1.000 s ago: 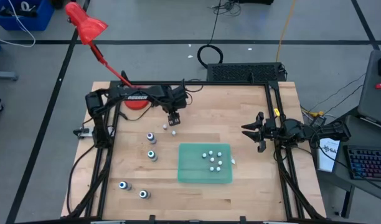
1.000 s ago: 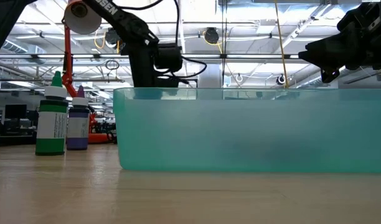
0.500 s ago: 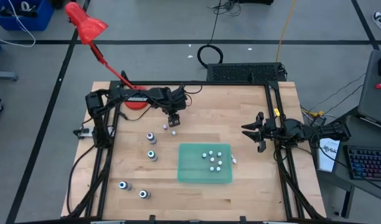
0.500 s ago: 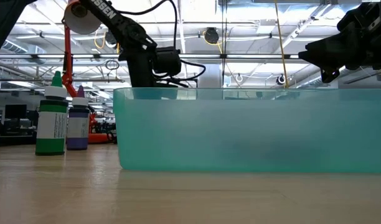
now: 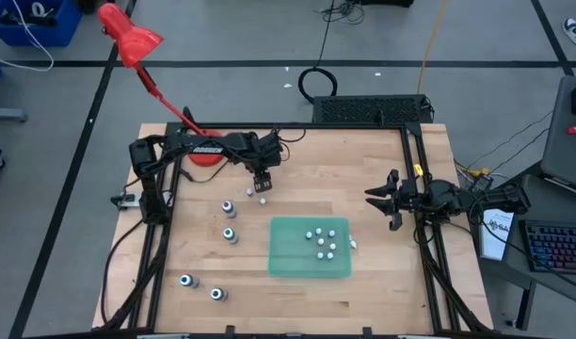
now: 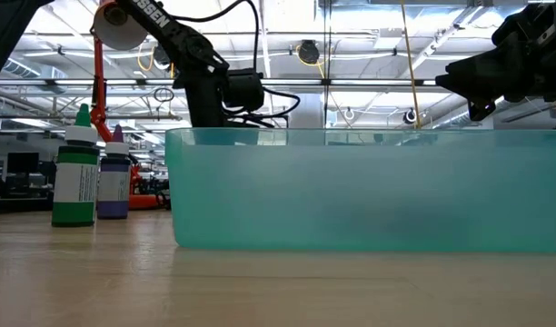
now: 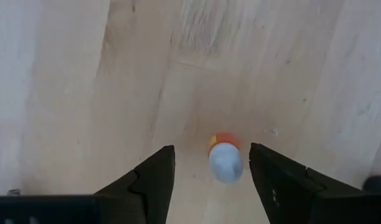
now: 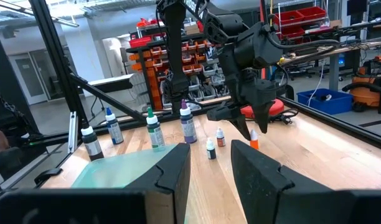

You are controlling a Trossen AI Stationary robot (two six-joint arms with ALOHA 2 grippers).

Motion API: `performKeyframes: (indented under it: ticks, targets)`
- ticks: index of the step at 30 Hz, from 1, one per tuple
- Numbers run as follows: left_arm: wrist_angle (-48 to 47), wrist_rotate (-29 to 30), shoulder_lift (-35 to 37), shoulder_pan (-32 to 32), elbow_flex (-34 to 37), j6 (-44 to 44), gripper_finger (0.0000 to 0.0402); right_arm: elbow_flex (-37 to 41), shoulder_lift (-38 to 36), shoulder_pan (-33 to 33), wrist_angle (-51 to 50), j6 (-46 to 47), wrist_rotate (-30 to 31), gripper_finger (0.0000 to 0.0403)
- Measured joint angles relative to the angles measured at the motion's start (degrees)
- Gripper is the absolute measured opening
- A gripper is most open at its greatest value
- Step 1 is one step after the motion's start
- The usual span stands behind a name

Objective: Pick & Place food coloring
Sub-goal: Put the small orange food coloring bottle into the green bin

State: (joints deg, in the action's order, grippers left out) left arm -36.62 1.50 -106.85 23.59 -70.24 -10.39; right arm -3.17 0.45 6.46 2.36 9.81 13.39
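My left gripper [image 5: 262, 185] points down near the table's far left, open, its fingers on either side of a tiny food coloring bottle [image 7: 225, 160] with an orange body and pale tip. The bottle stands on the wood, closer to one finger, and touches neither. The right wrist view shows that bottle [image 8: 253, 142] under the left gripper [image 8: 248, 127]. Several more tiny bottles lie in the teal tray [image 5: 280, 268]. My right gripper [image 5: 387, 202] waits at the right, level, with a narrow gap between its fingers [image 8: 253, 168].
Bigger bottles stand left of the tray [image 5: 228, 208] [image 5: 230, 234] [image 5: 186, 280] [image 5: 216, 294]. Two tiny bottles [image 8: 210, 149] [image 8: 220, 137] stand near the orange one. A red disc [image 5: 205, 156] sits at the far left. The tray's wall [image 6: 351, 191] fills the low view.
My left arm has bent a little lower over the orange bottle, as the low view shows. Nothing on the table has moved.
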Motion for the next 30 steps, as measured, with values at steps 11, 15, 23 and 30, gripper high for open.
performKeyframes:
  ticks: [11,15,23,30]
  targets:
    - [-0.9,0.0,0.0,0.0,0.0,0.0,0.0194,0.0,0.0,0.0,0.0,0.0,0.0,0.0105]
    - [-0.9,-0.1,0.0,0.0,0.0,0.0,0.0181,0.0,0.0,0.0,0.0,0.0,0.0,0.0105]
    - [-0.9,-0.1,0.0,0.0,0.0,0.1,0.0158,0.0,0.0,0.0,0.0,0.0,0.0,0.0105]
    - [-1.0,-0.7,-0.7,0.1,0.0,0.0,0.0098,0.0,0.0,0.0,0.0,0.0,0.0,0.0105]
